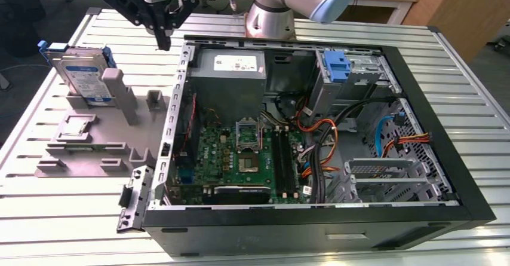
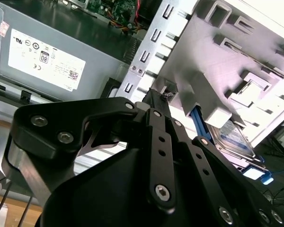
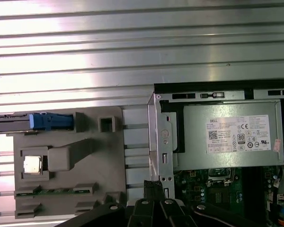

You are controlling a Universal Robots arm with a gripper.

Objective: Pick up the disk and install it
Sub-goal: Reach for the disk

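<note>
1. The claw (image 1: 163,39) hangs from the arm (image 1: 279,6) with its black fingers pointing down. They are clenched together, tip to tip, and hold nothing. Both wrist views show the same closed tip (image 2: 157,94) (image 3: 154,186).
2. In the exterior view the claw is above the metal edge of the computer case (image 1: 319,230), at the corner beside the power supply (image 1: 231,69). It touches neither the case nor the counter (image 1: 71,212).
3. The disk (image 1: 83,78) is off to the exterior view's left of the claw and lower, clearly apart from it. It stands on edge in a slot of a grey plastic holder (image 1: 88,149), with its white-and-blue label facing the exterior camera and blue rails along its sides.
4. In the second wrist view the disk (image 2: 232,139) shows beyond the fingers, tucked behind the holder's posts (image 2: 213,111).
5. The holder lies flat on the slatted metal counter, just beside the case's open side. In the first wrist view its grey base (image 3: 85,156) sits next to the case wall.
6. The power supply, a grey box with a white sticker (image 2: 42,56) (image 3: 232,137), fills the case corner nearest the claw.
7. Deeper in the case are a green circuit board (image 1: 239,152), bundles of orange and black cables (image 1: 326,140) and an upright blue plastic bracket (image 1: 338,66) at the far wall.
</note>
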